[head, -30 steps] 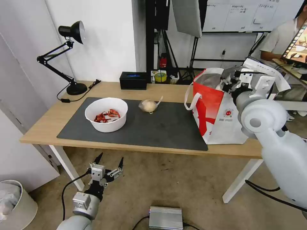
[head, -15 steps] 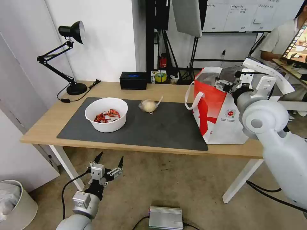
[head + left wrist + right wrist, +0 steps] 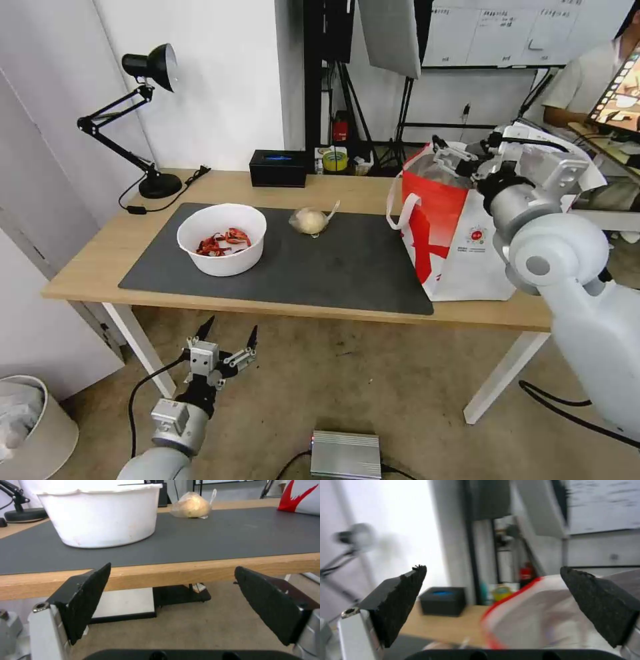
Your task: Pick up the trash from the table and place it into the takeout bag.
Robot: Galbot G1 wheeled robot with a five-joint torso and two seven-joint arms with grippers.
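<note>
i count two pieces of trash left on the light wood bench (image 3: 347, 190): one white round bowl of red scraps (image 3: 221, 239) at centre left, one clear bag with a beige lump (image 3: 311, 219) mid-frame. one large boxy white-and-red takeout bag (image 3: 453, 233) stands at right. my right hand (image 3: 460, 159) is released, empty, above its mouth; my left hand (image 3: 225, 340) hangs spread at lower left, below the bench edge.

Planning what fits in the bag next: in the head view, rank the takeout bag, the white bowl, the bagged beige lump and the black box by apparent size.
1. Takeout bag, clearly largest.
2. White bowl.
3. Black box.
4. Bagged beige lump.
The box sits farther back than the lump, so that last pair is unsure.
</note>
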